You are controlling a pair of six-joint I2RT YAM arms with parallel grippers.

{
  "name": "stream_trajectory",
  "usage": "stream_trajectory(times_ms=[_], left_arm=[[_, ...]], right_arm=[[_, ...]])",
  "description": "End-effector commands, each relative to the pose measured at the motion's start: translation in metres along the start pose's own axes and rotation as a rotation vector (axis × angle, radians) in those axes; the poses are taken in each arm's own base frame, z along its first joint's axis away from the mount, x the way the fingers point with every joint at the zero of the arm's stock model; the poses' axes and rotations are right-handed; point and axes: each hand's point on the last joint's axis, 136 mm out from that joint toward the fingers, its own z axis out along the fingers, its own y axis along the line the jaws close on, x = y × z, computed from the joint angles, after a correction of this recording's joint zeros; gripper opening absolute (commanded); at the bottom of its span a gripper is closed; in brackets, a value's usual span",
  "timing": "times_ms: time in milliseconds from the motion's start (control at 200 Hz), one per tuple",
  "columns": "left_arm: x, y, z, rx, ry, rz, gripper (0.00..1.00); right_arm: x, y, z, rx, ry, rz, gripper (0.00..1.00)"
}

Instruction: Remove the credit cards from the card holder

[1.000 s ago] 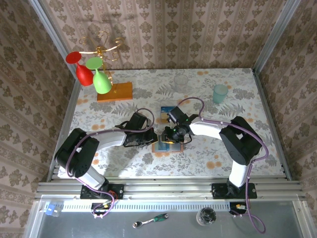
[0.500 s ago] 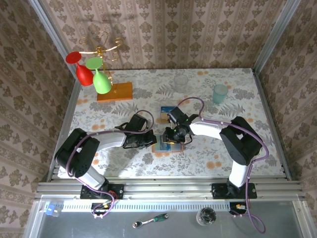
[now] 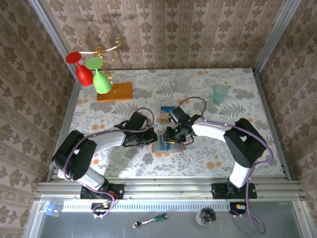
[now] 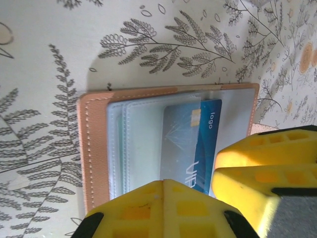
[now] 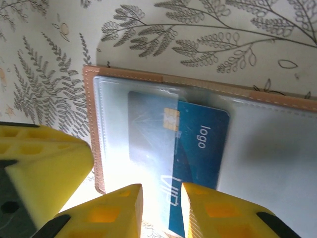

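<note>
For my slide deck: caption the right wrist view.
Right gripper poised over a blue card half out of the open card holder.

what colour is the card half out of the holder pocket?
Dark blue thin plastic card, white lettering, gold chip; clearest in the right wrist view.

Black-and-white arms [image 3: 106,140] trail purple cables [image 3: 195,101]; left claw [image 4: 161,198] and right claw [image 5: 161,198] have pocketed yellow fingers [image 5: 106,215].

Robotics lab test cell, aluminium frame rail [image 3: 168,187], wallpapered panel walls [image 3: 173,29], floral-covered bench [image 3: 124,158], ratchet wrench [image 3: 150,220] on front ledge
</note>
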Motion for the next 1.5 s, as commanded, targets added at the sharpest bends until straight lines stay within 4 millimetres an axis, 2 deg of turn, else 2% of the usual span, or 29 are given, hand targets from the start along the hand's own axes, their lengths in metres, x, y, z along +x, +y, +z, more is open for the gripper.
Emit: stream_trajectory(times_ms=[0,230,780,1075,1285,1495], left_arm=[[0.000,-0.009,0.003,0.013,0.007,0.022,0.00],[0.003,-0.007,0.013,0.013,0.027,0.017,0.00],[0.011,0.005,0.019,-0.014,0.056,-0.007,0.00],[0.014,0.011,0.022,-0.032,0.069,-0.016,0.00],[0.014,0.012,0.022,-0.033,0.071,-0.017,0.00],[0.014,0.012,0.022,-0.034,0.071,-0.017,0.00]], right_arm=[[-0.002,-0.005,-0.008,0.004,-0.022,0.023,0.29],[-0.001,-0.011,-0.005,0.001,-0.015,0.040,0.29],[0.002,-0.019,0.007,-0.003,0.012,0.065,0.29],[0.000,-0.007,0.008,-0.081,0.017,0.081,0.28],[-0.002,0.000,0.006,-0.125,0.012,0.096,0.24],[-0.003,-0.005,0.004,-0.122,-0.001,0.107,0.16]])
